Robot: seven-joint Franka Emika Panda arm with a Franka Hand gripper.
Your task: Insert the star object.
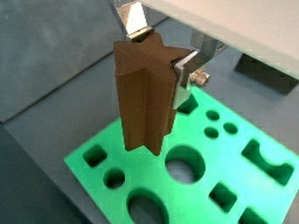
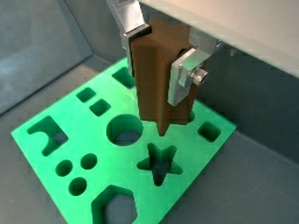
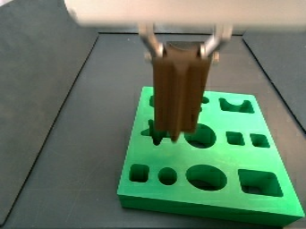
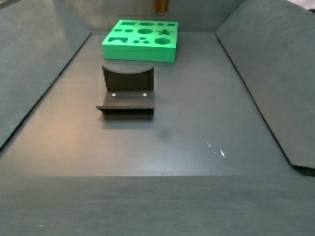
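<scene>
My gripper (image 1: 158, 52) is shut on the star object (image 1: 142, 96), a tall dark brown ridged prism held upright by its upper end; both show in both wrist views and in a side view (image 3: 182, 52). The prism (image 2: 158, 87) hangs over the green board (image 2: 198, 179). Its lower end is well above the board, just beside the star-shaped hole (image 2: 158, 164). In a side view the prism (image 3: 180, 89) covers the board's (image 3: 203, 207) middle left part and hides part of the star hole. The gripper does not show in the side view with the far board (image 4: 138, 53).
The board has several other cut-outs: round holes (image 2: 124, 129), squares (image 3: 234, 139) and a notched slot (image 1: 267, 162). The fixture (image 4: 127, 89) stands on the dark floor in front of the board. Grey walls slope up on both sides (image 4: 264, 83).
</scene>
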